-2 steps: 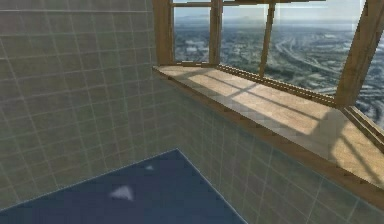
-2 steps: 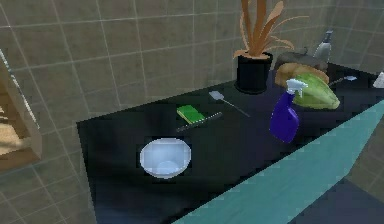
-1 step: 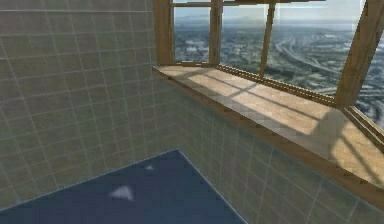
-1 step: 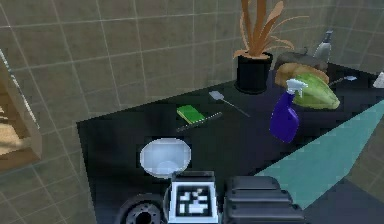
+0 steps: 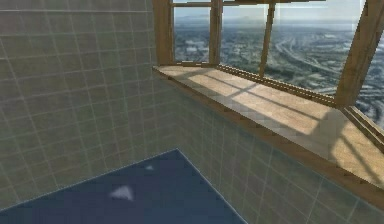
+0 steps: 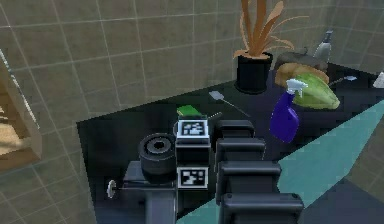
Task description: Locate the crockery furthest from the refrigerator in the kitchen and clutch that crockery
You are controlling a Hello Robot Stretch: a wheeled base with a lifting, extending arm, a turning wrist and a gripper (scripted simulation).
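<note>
In the arm side view my arm (image 6: 245, 170) rises from the bottom edge over a dark countertop (image 6: 110, 135). Two white marker squares (image 6: 191, 128) stand at its end. Left of them is my gripper (image 6: 118, 187), dark against the dark counter. I cannot make out its far end, so I cannot tell whether it holds anything. A small pale thing (image 6: 379, 80) sits at the counter's right edge, too small to name.
On the counter stand a purple spray bottle (image 6: 286, 116), a potted plant (image 6: 255, 68), a green sponge (image 6: 187, 111), a utensil (image 6: 222, 98), bread (image 6: 296, 71) and a green vegetable (image 6: 318, 96). Ahead, tiled walls meet a wooden window sill (image 5: 270, 105) above a dark blue surface (image 5: 140, 195).
</note>
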